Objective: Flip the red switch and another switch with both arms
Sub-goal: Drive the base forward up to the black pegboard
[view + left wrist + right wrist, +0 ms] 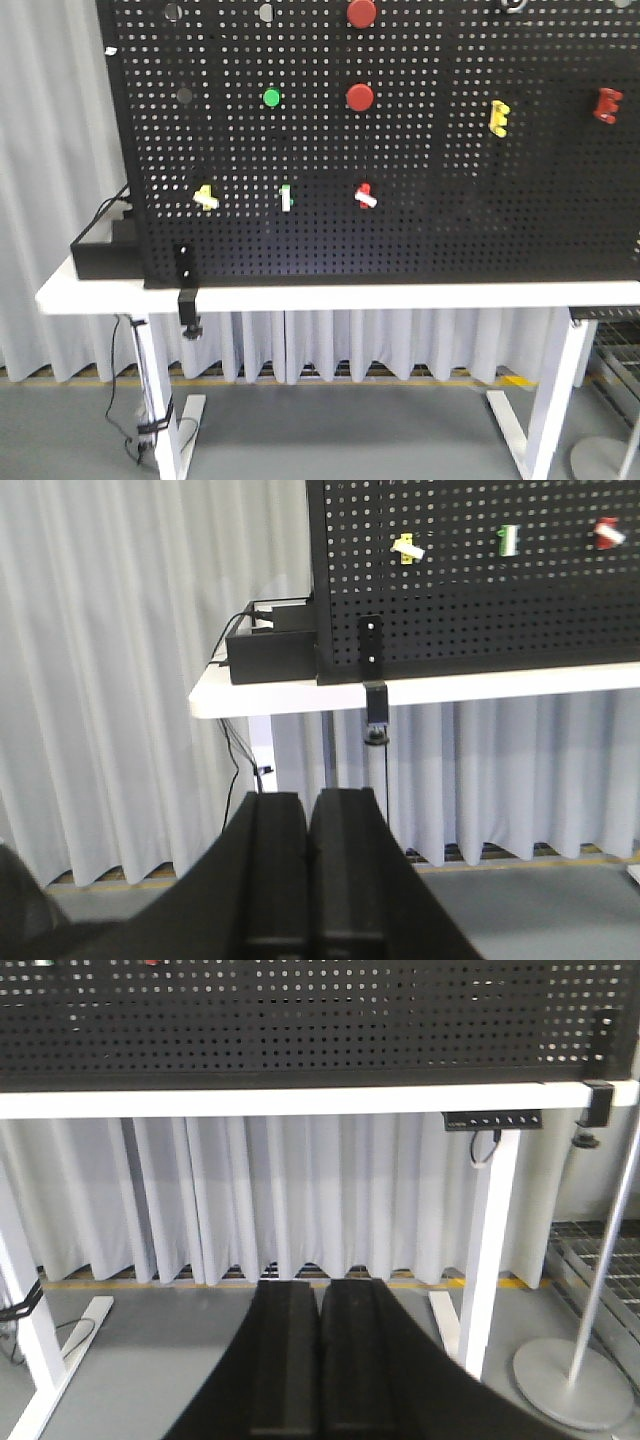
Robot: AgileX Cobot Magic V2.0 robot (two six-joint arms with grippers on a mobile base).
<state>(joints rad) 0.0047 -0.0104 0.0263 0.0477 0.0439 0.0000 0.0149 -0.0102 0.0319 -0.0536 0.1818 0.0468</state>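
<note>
The red switch (365, 195) is a tiny red toggle with a white lever tip on the black pegboard (450, 220); in the left wrist view the red switch (607, 532) shows at the top right. The other switch, a small pale yellow toggle (205, 197), sits to its left and appears as the yellow toggle (408, 548) in the left wrist view. My left gripper (307, 805) is shut, low and well short of the board. My right gripper (320, 1288) is shut too, below the tabletop level; just the bottom of the red switch can be made out at the top left of its view.
A white-and-green toggle (286, 198) sits between the two switches. Round red push buttons (360, 97), a green button (271, 98) and yellow (498, 116) and red (606, 104) brackets are higher up. The white table (300, 297) carries the board; a black box (268, 655) sits at its left end.
</note>
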